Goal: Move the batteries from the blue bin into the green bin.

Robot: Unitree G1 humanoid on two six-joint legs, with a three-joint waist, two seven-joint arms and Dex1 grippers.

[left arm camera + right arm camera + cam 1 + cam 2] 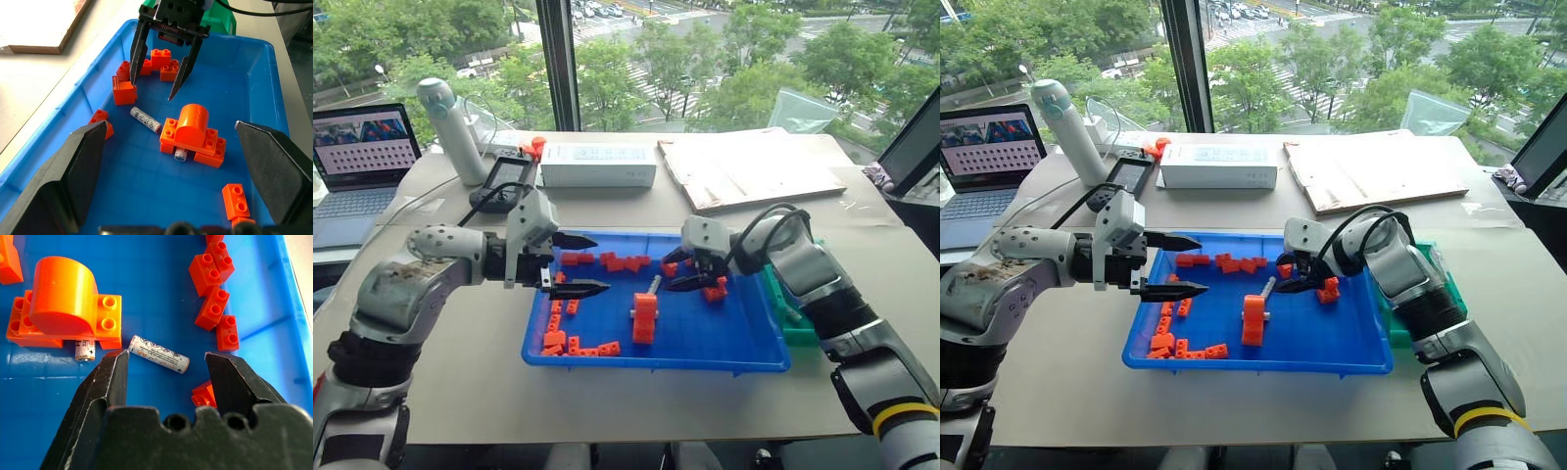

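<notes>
The blue bin (656,364) lies mid-table, with orange bricks scattered over its floor. One of the batteries (159,354) lies loose on that floor, and a second battery (84,351) pokes out from under an orange arch brick (63,296). My right gripper (166,360) hangs open just above the loose battery, a finger on either side and apart from it. At the bin's left rim my left gripper (597,264) is open and holds nothing, pointing across the bin. The green bin (793,333) stands against the blue bin's right side, mostly hidden behind my right arm.
Behind the blue bin stand a white box (597,164), a black controller (504,181) and a white cylinder device (455,127). A flat board with papers (754,171) lies at the back right, and a laptop (357,166) sits at the far left.
</notes>
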